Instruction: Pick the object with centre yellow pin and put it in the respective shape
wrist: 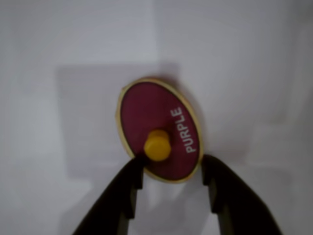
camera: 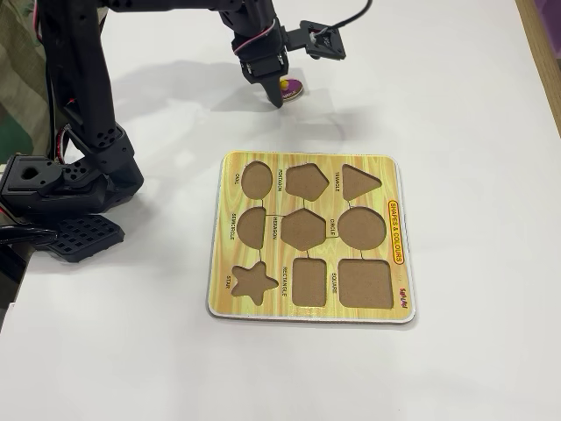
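Where the wrist view looks down past the gripper (wrist: 172,169), an oval piece (wrist: 159,129) lies flat on the white table (wrist: 58,49), its face a dark purplish red with a pale yellowish rim and the word PURPLE printed in white along its right side. A yellow pin (wrist: 157,145) stands up from the piece, low in its face as this view shows it. The two dark fingers (wrist: 128,186) rise from the bottom edge and stand spread apart, one on each side of the lower end of the oval; the left tip sits just beside the pin, at or over the rim, and the right tip is close to the rim on the other side. Whether either tip actually touches the piece cannot be told, since the picture is soft. Seen from the fixed view, the black arm (camera: 83,105) reaches across the top of the table, and the gripper (camera: 279,95) points down at the oval piece (camera: 292,86), which shows only as a small purple and yellow spot beside the fingertips. Well apart from it, nearer the camera, lies the shape board (camera: 399,289), a yellow-topped tray with nine brown cut-outs, all unfilled; its oval recess (camera: 256,179) is at the upper left corner.
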### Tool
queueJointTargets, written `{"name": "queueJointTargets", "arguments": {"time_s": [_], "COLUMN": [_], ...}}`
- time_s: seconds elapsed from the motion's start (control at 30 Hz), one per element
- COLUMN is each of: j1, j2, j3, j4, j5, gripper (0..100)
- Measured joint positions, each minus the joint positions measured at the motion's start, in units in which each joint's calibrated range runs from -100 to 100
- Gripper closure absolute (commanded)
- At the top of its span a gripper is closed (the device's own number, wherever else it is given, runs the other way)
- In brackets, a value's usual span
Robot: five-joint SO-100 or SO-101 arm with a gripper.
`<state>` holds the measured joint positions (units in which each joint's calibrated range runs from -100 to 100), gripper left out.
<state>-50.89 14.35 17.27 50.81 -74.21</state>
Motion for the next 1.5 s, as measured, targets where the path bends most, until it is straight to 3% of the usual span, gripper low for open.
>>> {"name": "queueJointTargets", "arguments": {"time_s": [1.5], "j1": [-2.62], "j2": [-1.46], "j3": [-2.97], "j4": [-0.51], "j5": [0.00], "gripper": [88]}}
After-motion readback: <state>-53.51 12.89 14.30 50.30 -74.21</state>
